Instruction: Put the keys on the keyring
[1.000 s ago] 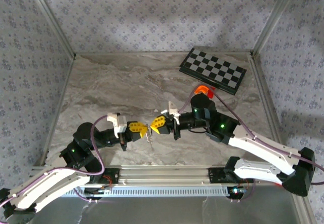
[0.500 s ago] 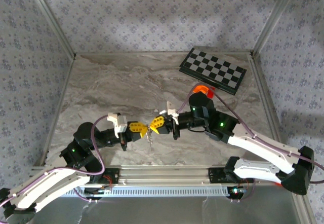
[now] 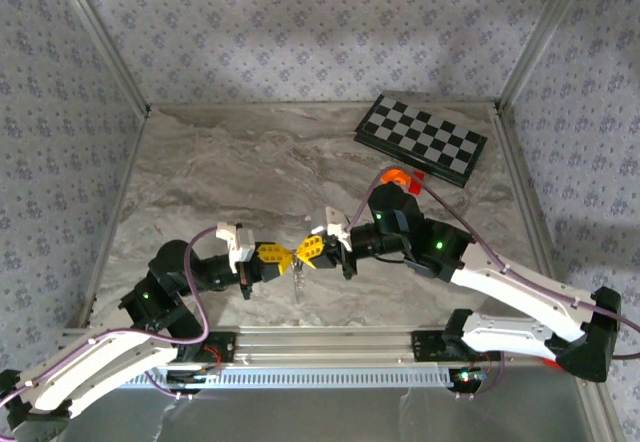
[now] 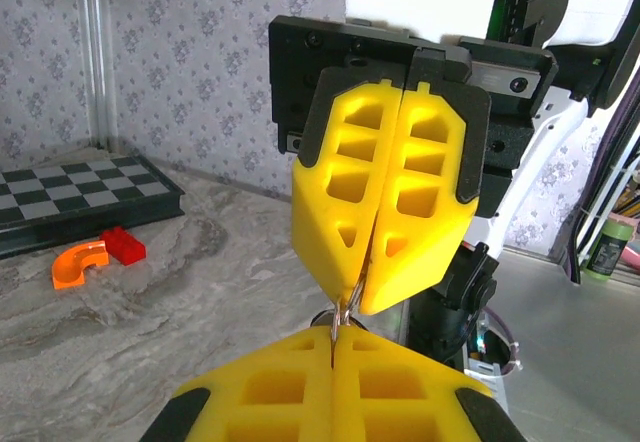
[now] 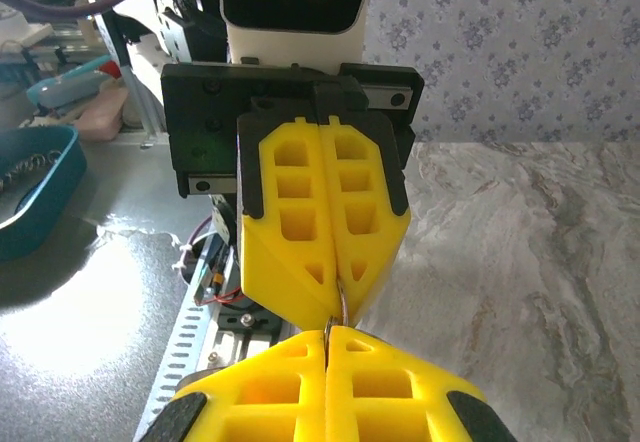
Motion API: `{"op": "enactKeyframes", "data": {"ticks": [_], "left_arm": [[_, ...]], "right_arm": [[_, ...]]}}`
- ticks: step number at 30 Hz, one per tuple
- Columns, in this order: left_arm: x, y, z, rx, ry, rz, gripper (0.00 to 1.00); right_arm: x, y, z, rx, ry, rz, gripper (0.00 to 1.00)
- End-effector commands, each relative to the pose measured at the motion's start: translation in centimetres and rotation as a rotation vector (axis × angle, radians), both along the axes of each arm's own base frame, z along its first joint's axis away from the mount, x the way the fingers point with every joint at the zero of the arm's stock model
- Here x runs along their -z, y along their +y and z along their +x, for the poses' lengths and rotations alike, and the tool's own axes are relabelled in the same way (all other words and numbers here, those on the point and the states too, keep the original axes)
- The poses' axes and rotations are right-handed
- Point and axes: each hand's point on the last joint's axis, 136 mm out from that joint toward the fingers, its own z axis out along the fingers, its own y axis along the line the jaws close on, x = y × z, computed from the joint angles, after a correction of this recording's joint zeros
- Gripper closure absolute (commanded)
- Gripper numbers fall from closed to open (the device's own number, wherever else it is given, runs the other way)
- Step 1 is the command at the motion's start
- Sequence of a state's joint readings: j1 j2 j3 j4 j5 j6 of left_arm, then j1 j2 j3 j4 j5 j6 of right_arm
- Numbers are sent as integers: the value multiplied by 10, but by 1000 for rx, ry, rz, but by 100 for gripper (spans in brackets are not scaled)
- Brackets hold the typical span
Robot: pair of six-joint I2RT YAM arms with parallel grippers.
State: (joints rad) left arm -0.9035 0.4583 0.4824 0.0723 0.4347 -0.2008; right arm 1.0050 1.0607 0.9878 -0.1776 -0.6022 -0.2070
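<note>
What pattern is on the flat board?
The board has black-and-white checks, clearest in the top external view.

We look down from above and behind the arm bases over the whole table (image 3: 220,162). The wrist cameras sit close behind the left gripper (image 4: 335,347) and right gripper (image 5: 327,334), looking nearly level, straight at each other. Both views share the meeting tips and what seems to be the keyring (image 4: 342,314).
</note>
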Motion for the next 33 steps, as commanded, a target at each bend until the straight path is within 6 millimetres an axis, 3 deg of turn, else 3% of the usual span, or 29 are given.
{"op": "enactKeyframes", "data": {"ticks": [1,11,29,33], "left_arm": [[-29,3,0,-11,-28,-61,100],[-31,3,-1,-9,-15,-68,100],[-41,11,-6,-8,-58,-139,100],[-42,12,-8,-5,-67,-146,100]], "right_arm": [[0,2,-15,-64,-37,-23,100],[16,1,-15,-47,-90,-79,100],[22,-5,-9,27,-80,-28,100],[16,-5,-9,34,-79,-6,88]]}}
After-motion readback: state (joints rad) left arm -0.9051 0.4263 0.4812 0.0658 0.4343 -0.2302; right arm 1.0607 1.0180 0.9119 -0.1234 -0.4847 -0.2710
